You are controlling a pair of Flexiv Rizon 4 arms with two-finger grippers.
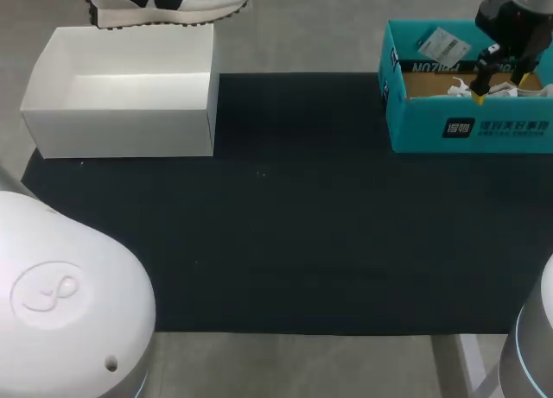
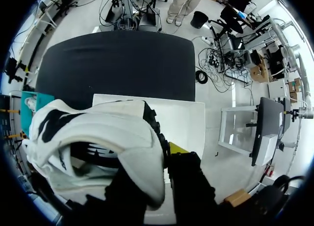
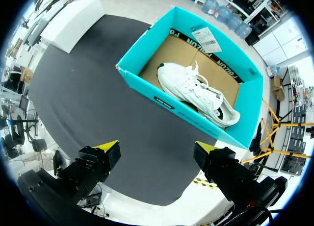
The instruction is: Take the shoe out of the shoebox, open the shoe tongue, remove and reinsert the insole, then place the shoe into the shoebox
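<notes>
Holds a white sneaker (image 1: 168, 1) with a dark logo aloft at the top edge of the head view, left of centre, just beyond the far wall of the white box (image 1: 121, 130) in the upper left. Seems firmly grasped by the left gripper (image 2: 157, 173): one yellow fingertip (image 2: 176, 148) pressed to the sneaker's side in the left wrist view, the other hidden behind the upper, the open white box directly beneath. Shows no shoe inside that box in the head view, so counts as out of the box at this moment and not yet placed in it. Gives no way to tell the state of the tongue or the insole, with no clear sight into the sneaker's opening. Could therefore be either just past the lift-out, with tongue, insole and return all left to do, or just short of the final placing, with only the lowering and the release left. At the upper right of the head view, the right gripper (image 1: 501, 83) hanging above the teal shoebox (image 1: 471, 130), fingers spread wide and gripping nothing, as plain in the right wrist view. Inside that shoebox, a laced white shoe (image 3: 196, 93) lying on the cardboard floor, untouched by either gripper; by the look of it, no step begun there. Both boxes at the far edge of the black mat (image 1: 302, 243).
</notes>
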